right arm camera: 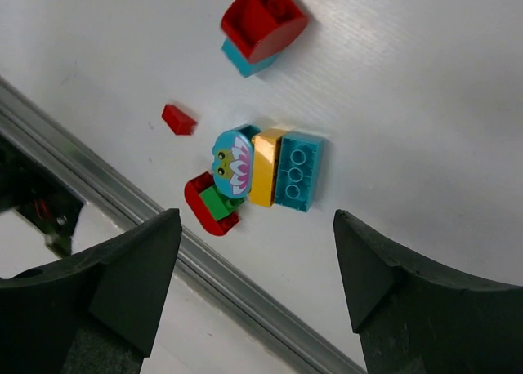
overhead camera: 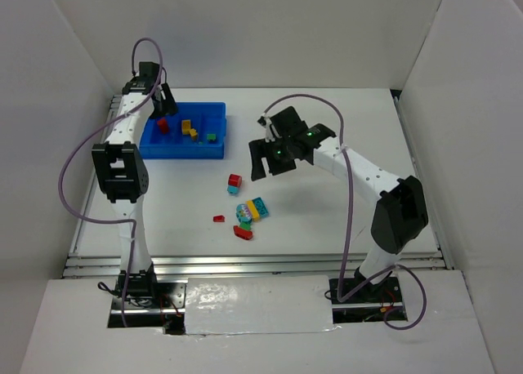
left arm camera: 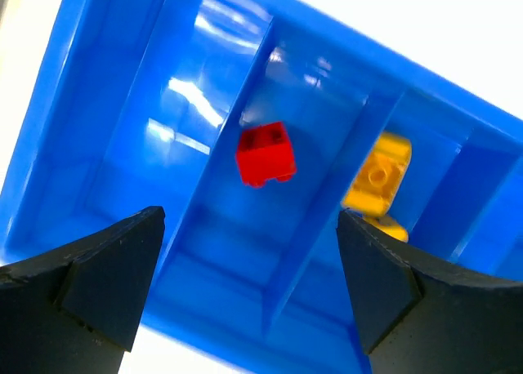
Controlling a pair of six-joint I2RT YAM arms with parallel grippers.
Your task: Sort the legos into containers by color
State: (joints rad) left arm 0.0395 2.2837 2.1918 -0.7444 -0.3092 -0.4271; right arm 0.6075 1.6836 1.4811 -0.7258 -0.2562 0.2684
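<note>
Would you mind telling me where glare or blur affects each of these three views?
Left wrist view: white glare streaks on the blue tray, and the red brick is slightly soft. Right wrist view: the loose bricks are sharp, while the dark fingers show little detail. Top external view: even light, with a shiny patch on the white strip at the near edge.

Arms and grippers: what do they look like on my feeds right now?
Both arms are white tubular links with bulky black joint housings: left arm, right arm. A loose purple-grey cable loops along each. The left gripper and right gripper have thick, matte black, wedge-shaped fingers. Small green lights glow on the right wrist.
</note>
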